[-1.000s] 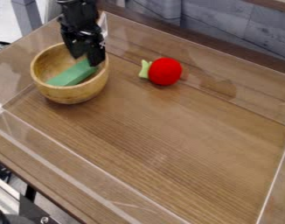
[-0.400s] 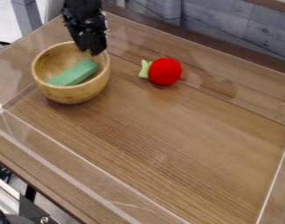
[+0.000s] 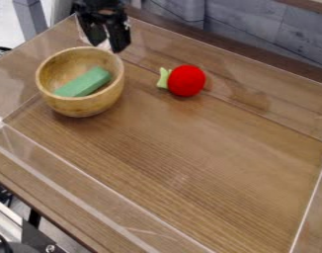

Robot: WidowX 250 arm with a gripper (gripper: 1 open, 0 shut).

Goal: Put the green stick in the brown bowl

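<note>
The green stick point(image 3: 83, 82) lies flat inside the brown bowl point(image 3: 79, 101), which sits at the left of the wooden table. My gripper point(image 3: 106, 42) hangs above and just behind the bowl's far right rim, pointing down. Its black fingers point(image 3: 120, 40) stand apart with nothing between them. It touches neither the stick nor the bowl.
A red round toy point(image 3: 188, 80) with a small green leaf lies to the right of the bowl. Clear acrylic walls point(image 3: 150, 203) fence in the wooden table top point(image 3: 191, 148). A grey wall runs along the back.
The gripper has lifted out of the bowl and drifted back and slightly right. The green stick has stayed lying in the bowl, free of the fingers.
</note>
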